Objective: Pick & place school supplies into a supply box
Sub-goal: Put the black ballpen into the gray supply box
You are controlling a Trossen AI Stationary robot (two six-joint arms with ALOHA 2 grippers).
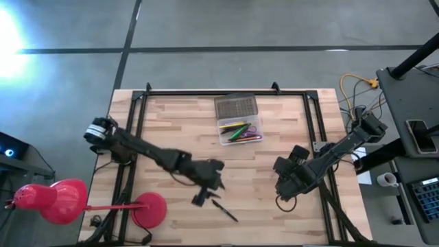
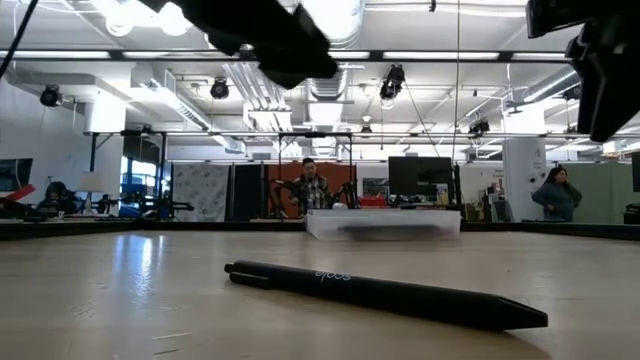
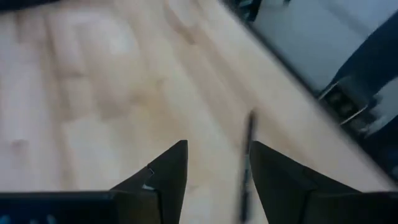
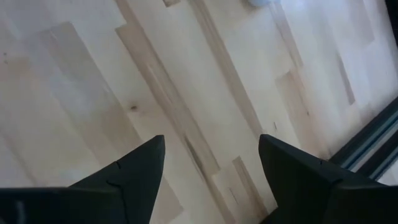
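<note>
My left gripper (image 1: 203,197) hangs spread and empty well above the table near the black pen (image 1: 225,210), which lies well short of the supply box (image 1: 239,119); I judge I should straddle its middle before closing; my right gripper (image 4: 211,168) waits spread wide, empty, right of the pen.

The tabletop (image 1: 178,130) is pale wood in jointed strips, smooth with a soft sheen. The pen (image 2: 385,293) looks like matt dark plastic. The box (image 1: 240,130) is clear glossy plastic, its lid (image 1: 236,107) grey and ribbed.
</note>
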